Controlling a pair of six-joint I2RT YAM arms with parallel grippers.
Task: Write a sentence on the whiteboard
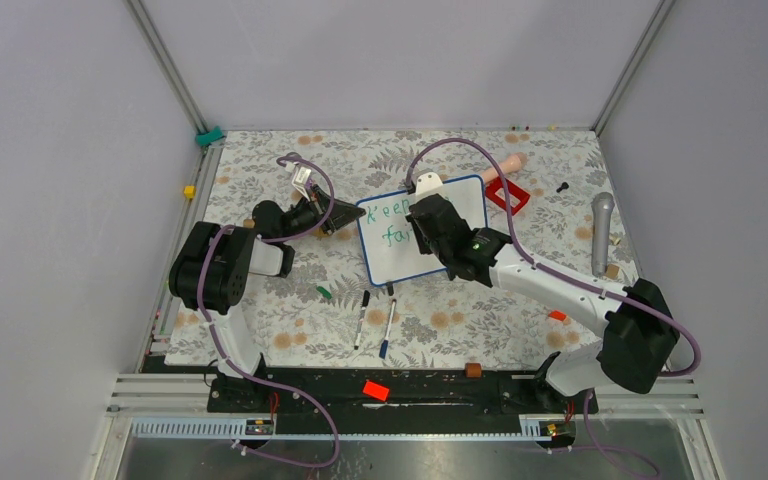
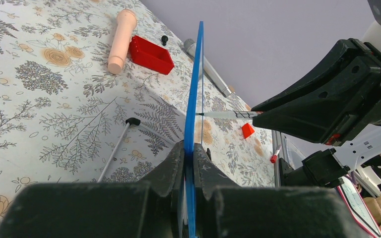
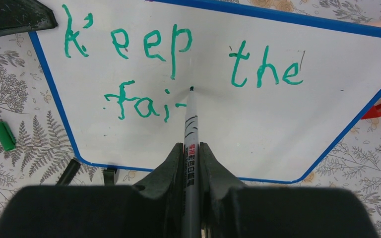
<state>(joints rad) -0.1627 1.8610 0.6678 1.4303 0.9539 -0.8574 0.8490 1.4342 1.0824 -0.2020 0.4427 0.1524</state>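
Whiteboard (image 3: 258,119): held above mid-table, face up.
Sentence (image 3: 155,45): green; top line reads "Keep the", lower line "fai" and a short dash. We judge one word unfinished.
Left gripper (image 2: 189,148): pressed together on the whiteboard's left rim, steadying it.
Right gripper (image 3: 192,153): pinching the marker (image 3: 191,124), whose tip sits at the board just right of the dash.
Risk, board: we judge that a hard stroke could pivot or slide the whiteboard in the one-sided clamp and bend the letters.
Risk, ink: the fingers passing low over wet writing could smear it.
Room: the lower line is still well clear of the right rim.
Hidden, overhead: the right gripper covers part of the writing.
Hidden, left wrist: board seen edge-on, no text visible.
Unclear: we cannot tell whether the tip presses the surface or hovers just off it.
Nearby: green cap (image 3: 2,135) lies left of the board.
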